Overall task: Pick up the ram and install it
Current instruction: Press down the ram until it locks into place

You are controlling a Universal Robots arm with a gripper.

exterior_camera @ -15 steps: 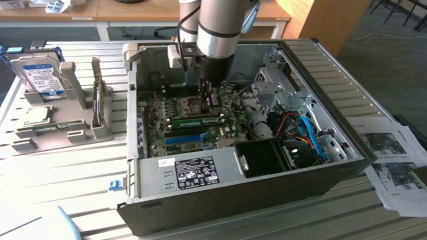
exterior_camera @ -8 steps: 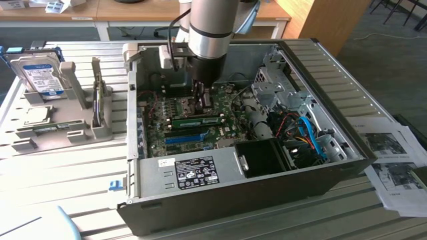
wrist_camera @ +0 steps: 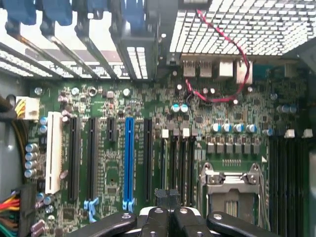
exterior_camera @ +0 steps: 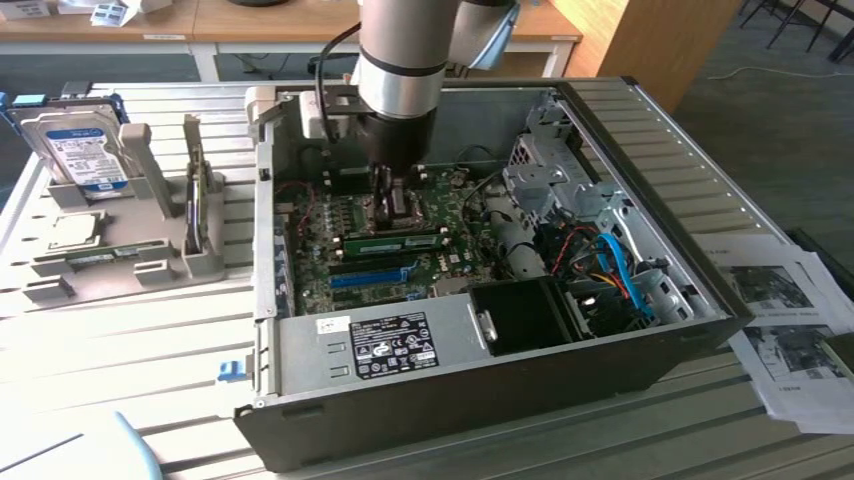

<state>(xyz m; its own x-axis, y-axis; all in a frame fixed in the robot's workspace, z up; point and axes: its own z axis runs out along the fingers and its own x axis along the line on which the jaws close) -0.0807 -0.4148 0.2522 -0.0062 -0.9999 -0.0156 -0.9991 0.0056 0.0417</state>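
Note:
The ram, a thin green stick with a white label, stands on edge on the motherboard inside the open computer case. It runs parallel to the long blue slot and just behind it. My gripper hangs straight down right over the stick with its fingers shut; I cannot tell whether they touch its top edge. In the wrist view the gripper is shut over a row of black slots, between the blue slot and the processor socket. Nothing green shows between the fingertips.
On the exterior view's left, a grey holder tray carries a hard drive and a silver processor chip. A black fan box, cables and a drive cage crowd the case's right side. Printed papers lie right of the case.

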